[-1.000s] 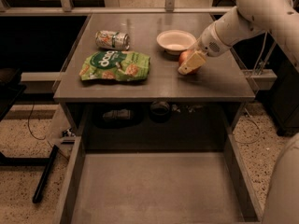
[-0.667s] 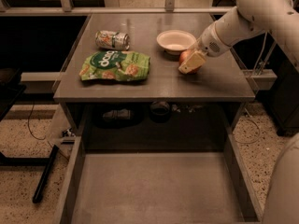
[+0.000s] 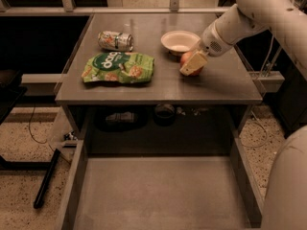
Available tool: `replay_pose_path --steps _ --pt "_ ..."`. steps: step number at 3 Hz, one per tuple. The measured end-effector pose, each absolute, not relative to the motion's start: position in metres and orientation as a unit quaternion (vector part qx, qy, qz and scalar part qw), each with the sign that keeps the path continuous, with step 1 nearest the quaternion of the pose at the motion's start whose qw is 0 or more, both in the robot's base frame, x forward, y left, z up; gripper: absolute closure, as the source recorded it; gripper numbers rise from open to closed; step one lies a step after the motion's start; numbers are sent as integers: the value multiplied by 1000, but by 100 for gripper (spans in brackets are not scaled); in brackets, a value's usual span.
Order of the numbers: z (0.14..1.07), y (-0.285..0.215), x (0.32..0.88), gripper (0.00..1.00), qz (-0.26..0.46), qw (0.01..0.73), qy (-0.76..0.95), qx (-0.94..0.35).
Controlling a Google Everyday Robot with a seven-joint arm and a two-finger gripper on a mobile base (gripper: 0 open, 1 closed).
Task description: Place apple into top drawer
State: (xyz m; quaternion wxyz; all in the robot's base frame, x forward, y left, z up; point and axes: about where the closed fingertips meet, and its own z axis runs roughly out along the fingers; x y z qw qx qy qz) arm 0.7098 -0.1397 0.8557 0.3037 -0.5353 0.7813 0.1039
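Note:
The apple [image 3: 185,58], small and red, rests on the grey tabletop [image 3: 158,87] just in front of the white bowl [image 3: 180,41] at the right. My gripper [image 3: 192,64] comes in from the upper right on the white arm and is closed around the apple. One cream finger [image 3: 194,63] covers the apple's front, and the other is hidden behind it. The top drawer [image 3: 158,190] is pulled out wide below the table's front edge, with a bare flat grey bottom and low side walls.
A green chip bag [image 3: 119,67] lies on the left half of the tabletop, and a tipped can [image 3: 115,40] lies behind it. Dark items sit on the shelf under the tabletop [image 3: 164,113]. Part of my white body [image 3: 288,186] fills the lower right.

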Motion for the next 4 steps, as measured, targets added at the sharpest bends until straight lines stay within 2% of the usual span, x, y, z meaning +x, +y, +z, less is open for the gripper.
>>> replay_pose_path --steps 2,4 --pt "894 -114 673 100 105 308 754 -571" --pt "915 -146 590 100 93 320 754 -566"
